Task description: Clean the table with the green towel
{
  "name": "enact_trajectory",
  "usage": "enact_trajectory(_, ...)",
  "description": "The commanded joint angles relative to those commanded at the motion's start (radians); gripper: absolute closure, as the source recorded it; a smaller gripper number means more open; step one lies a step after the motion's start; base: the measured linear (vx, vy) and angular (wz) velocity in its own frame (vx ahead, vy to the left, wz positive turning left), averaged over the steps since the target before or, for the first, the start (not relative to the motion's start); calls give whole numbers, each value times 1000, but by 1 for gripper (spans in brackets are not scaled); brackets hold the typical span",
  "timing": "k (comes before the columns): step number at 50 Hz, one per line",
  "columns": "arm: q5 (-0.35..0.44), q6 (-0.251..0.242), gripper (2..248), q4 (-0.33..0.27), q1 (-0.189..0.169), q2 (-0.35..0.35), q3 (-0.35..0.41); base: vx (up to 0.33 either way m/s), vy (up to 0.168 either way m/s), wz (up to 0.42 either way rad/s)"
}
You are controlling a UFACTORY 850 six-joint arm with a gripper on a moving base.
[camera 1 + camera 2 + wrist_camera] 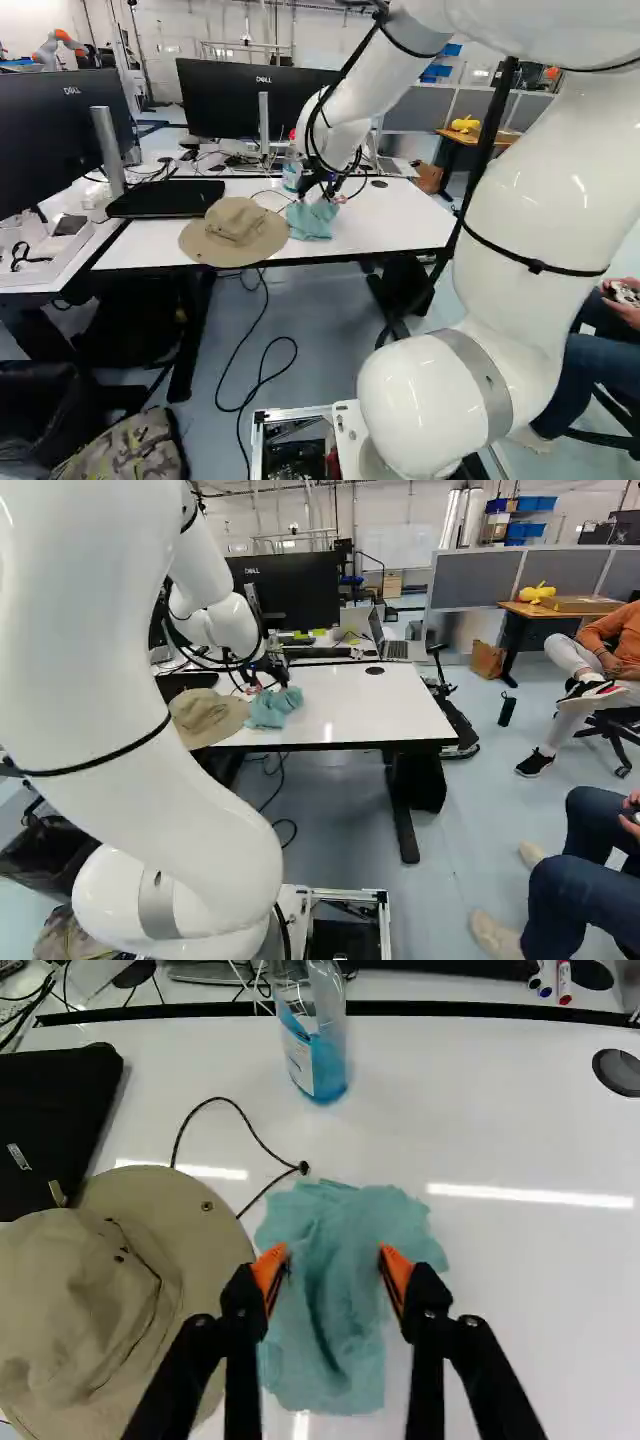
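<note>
- Green towel [330, 1305]: it lies bunched on the white table [540, 1300], right below your gripper. Take it as your clock's centre, with twelve straight ahead of the arm.
- Your gripper [322, 193] is open over it, the two orange pads [398, 1266] standing well apart and nothing clamped. You can't tell from here whether the tips touch the cloth.
- At nine o'clock, just beside the towel, you have a tan brimmed hat [100, 1290]. Its black cord [253, 1132] loops out towards twelve, with the toggle [303, 1167] near the towel's far edge.
- At ten, past the hat, you'll find a flat black case [50, 1120] on the table.
- At twelve, beyond the towel, a clear bottle [322, 1070] stands with blue liquid in it.
- At two, you can see a round black disc [618, 1072] in the tabletop.
- At one, past the table's far edge, you have markers [565, 982], and farther on an open laptop [395, 649].
- Near twelve, a black monitor [300, 590] stands behind the table.
</note>
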Motion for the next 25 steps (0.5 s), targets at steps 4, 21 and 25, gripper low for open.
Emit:
enact_trajectory(4, 0, 0, 78, 0, 0, 0, 0, 0, 0, 0)
enact_trajectory(21, 1, 0, 3, 0, 0, 0, 1, 0, 0, 0)
enact_trajectory(25, 3, 0, 3, 0, -1, 1, 3, 0, 0, 0)
